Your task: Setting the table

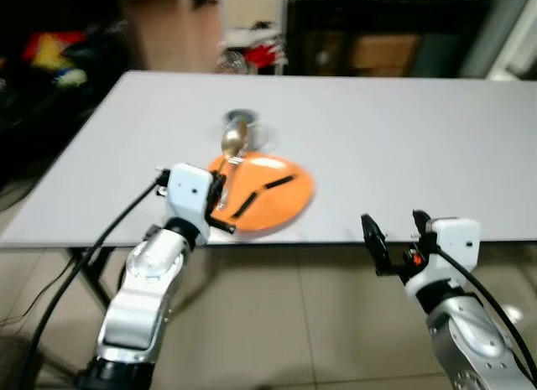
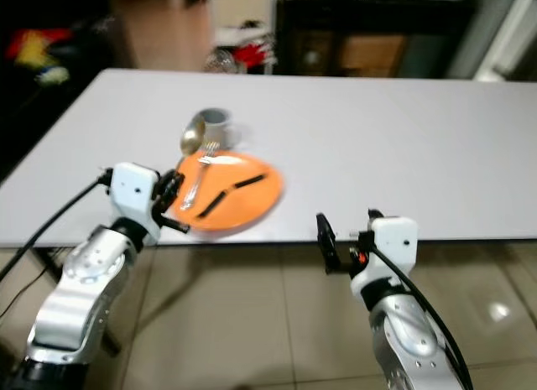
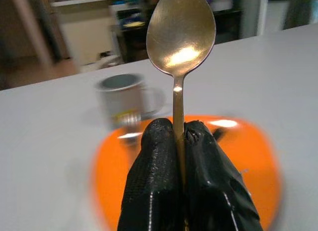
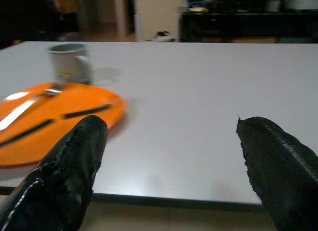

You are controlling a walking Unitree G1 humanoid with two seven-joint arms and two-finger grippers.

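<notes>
Gold spoon [image 3: 181, 39] is pinched upright in the left gripper [image 3: 181, 141] over the orange plate [image 1: 281, 201]; the right gripper [image 4: 171, 161] hangs spread off the table [image 1: 403, 130] edge.

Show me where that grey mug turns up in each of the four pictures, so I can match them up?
Left eye view: the grey mug stands on the table just beyond the orange plate, partly behind the spoon bowl.
Right eye view: mug, again past the plate's far edge.
Left wrist view: mug, blurred, beside the spoon handle.
Right wrist view: mug, behind the plate.
Shared landmark: the orange plate.
</notes>
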